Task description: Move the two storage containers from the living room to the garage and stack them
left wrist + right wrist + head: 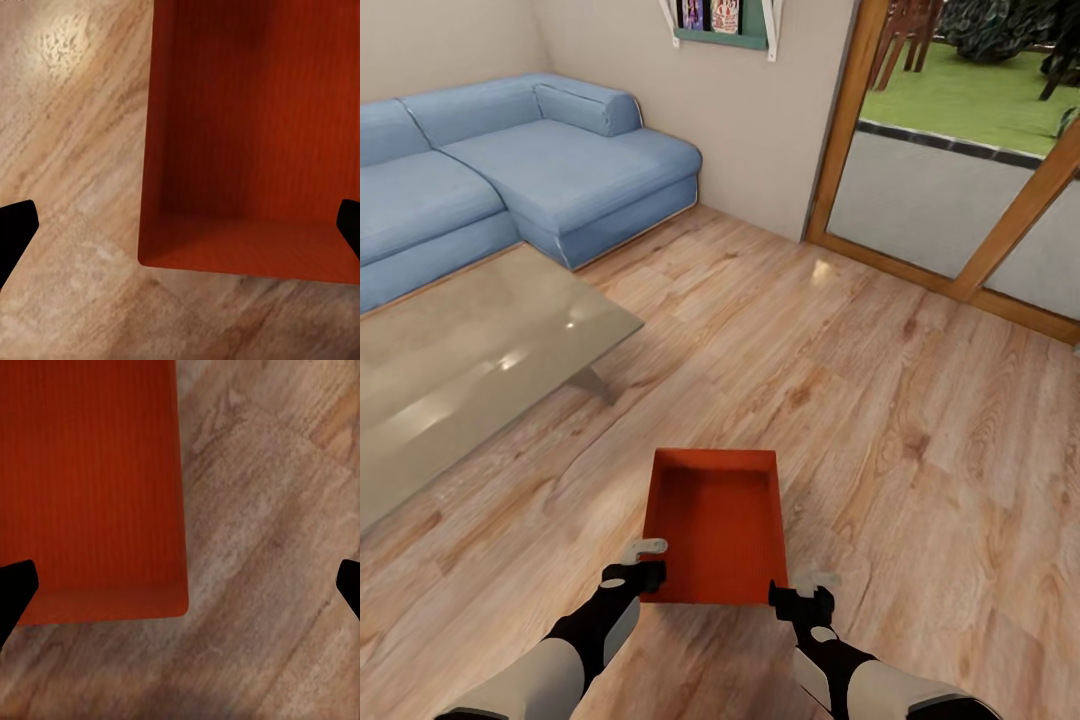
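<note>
One red-orange open-top storage container rests on the light wood-plank living-room floor, just ahead of me. My left gripper hovers at its near left corner, and my right gripper at its near right corner. In the left wrist view the container lies below the open left gripper, whose black fingertips stand wide apart. The right wrist view looks down on the container under the open right gripper. Neither holds anything. The second container is out of view.
A glass-topped coffee table stands to the left, with a blue sectional sofa behind it. Wood-framed glass doors fill the far right. A wall shelf hangs at the back. Bare plank floor stretches to the right.
</note>
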Controlling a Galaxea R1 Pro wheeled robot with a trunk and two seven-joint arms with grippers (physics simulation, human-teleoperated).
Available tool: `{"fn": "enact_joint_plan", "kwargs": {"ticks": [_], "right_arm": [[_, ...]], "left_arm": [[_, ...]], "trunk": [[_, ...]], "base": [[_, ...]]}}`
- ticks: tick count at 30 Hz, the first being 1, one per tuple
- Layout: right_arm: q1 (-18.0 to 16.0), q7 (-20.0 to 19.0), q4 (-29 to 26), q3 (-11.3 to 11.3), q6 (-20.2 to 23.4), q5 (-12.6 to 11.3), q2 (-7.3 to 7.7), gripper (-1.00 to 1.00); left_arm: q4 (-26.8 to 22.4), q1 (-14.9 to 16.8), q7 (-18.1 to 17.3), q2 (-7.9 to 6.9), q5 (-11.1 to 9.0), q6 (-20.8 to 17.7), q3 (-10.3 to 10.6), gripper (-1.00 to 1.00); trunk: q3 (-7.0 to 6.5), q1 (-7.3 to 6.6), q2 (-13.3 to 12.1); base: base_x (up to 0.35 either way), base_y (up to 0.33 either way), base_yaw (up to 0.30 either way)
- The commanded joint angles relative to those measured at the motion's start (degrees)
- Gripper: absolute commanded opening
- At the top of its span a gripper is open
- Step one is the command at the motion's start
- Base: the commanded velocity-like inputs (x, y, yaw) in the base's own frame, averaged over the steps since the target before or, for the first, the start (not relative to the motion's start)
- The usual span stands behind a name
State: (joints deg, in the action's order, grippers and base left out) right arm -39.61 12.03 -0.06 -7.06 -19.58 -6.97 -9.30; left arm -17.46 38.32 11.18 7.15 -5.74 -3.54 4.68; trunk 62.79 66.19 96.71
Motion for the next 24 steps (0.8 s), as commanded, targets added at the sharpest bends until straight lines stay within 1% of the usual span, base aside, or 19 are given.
{"fn": "enact_joint_plan", "kwargs": {"ticks": [1, 11, 15, 24], "right_arm": [[-0.03, 0.12, 0.06, -0.5, -0.2, -0.59, -0.02, 1.0], [-0.03, 0.12, 0.06, -0.5, -0.2, -0.59, -0.02, 1.0], [-0.03, 0.16, 0.06, -0.5, -0.2, -0.59, -0.02, 1.0], [-0.03, 0.15, 0.06, -0.52, -0.2, -0.67, -0.02, 1.0]], "left_arm": [[-0.09, 0.0, 0.37, -0.03, -0.59, -0.3, 0.5, 1.0], [-0.06, 0.0, 0.4, -0.11, -0.53, -0.24, 0.51, 1.0], [-0.03, 0.0, 0.41, -0.12, -0.56, -0.24, 0.51, 1.0], [-0.03, 0.0, 0.42, -0.12, -0.58, -0.24, 0.51, 1.0]], "trunk": [[0.03, 0.01, 0.01], [0.03, 0.01, 0.01], [0.03, 0.01, 0.01], [0.04, 0.01, 0.01]], "base": [[0.223, 0.0, 0.0], [0.287, 0.0, 0.0], [0.08, 0.0, 0.0], [0.01, 0.0, 0.0]]}}
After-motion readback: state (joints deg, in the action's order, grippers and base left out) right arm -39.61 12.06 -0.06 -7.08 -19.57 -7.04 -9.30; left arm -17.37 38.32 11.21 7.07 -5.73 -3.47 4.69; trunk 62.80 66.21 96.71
